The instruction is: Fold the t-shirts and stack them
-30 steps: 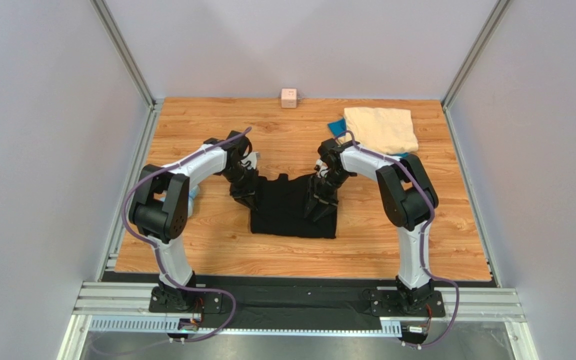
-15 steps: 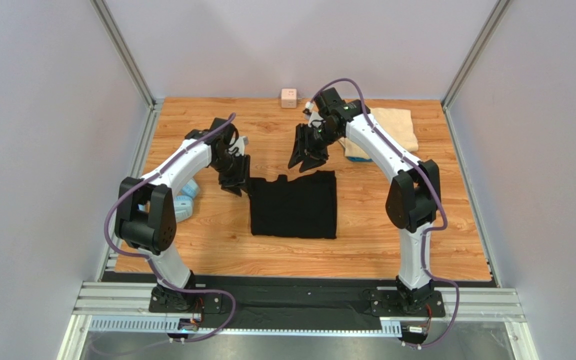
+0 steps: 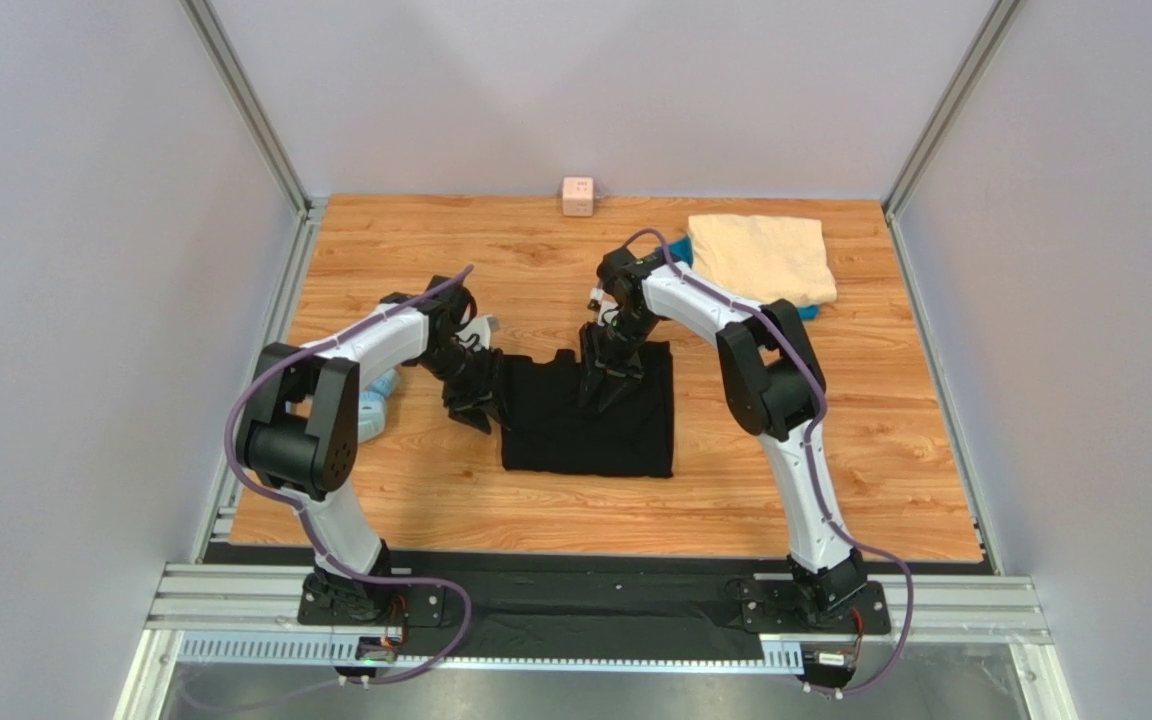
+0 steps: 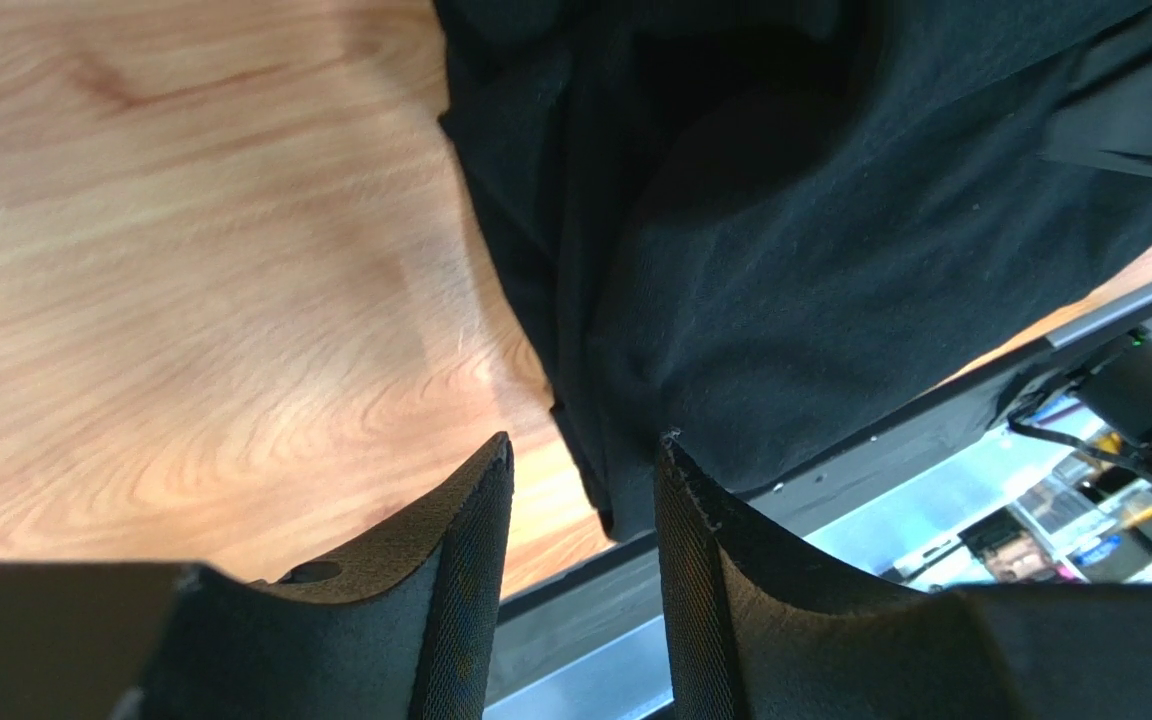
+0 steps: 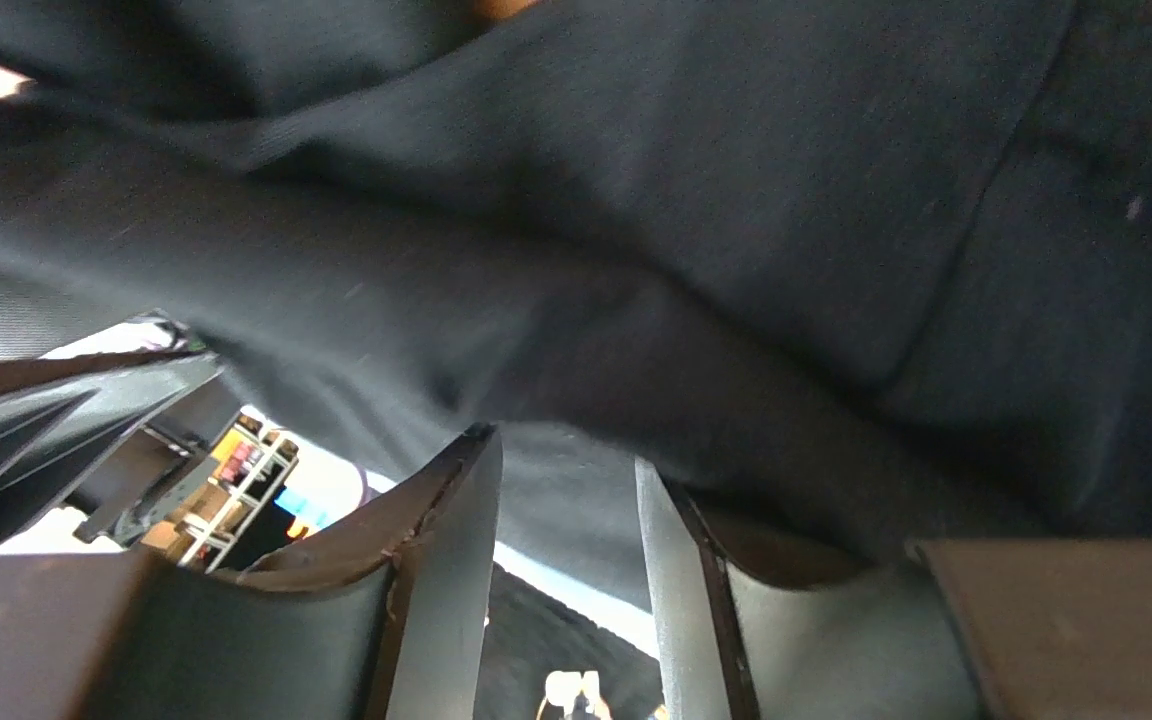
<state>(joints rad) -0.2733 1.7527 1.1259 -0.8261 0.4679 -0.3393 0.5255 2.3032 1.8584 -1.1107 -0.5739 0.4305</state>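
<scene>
Left wrist view has the left pincer (image 4: 582,443) released, its jaws a narrow slot apart with nothing between them, the tips just beside the left edge of the black t-shirt (image 4: 778,225). Right wrist view shows the right pincer (image 5: 567,443) likewise parted and empty, dark cloth bulging just past its tips at the shirt's far edge. From above, the black t-shirt lies mid-tabletop (image 3: 432,495) as a rough rectangle, its far edge rumpled. At the far right corner the cream t-shirt (image 3: 760,255) sits folded on the blue t-shirt (image 3: 672,252), which only peeks out beneath. So two shirts look done and stacked; the black one probably needs another fold, then a move onto that pile. A light-blue ring (image 3: 375,405) rests near the left arm, left of the shirt, and a pink cube (image 3: 578,195) sits at the far edge, well apart; neither blocks the way to the pile.
</scene>
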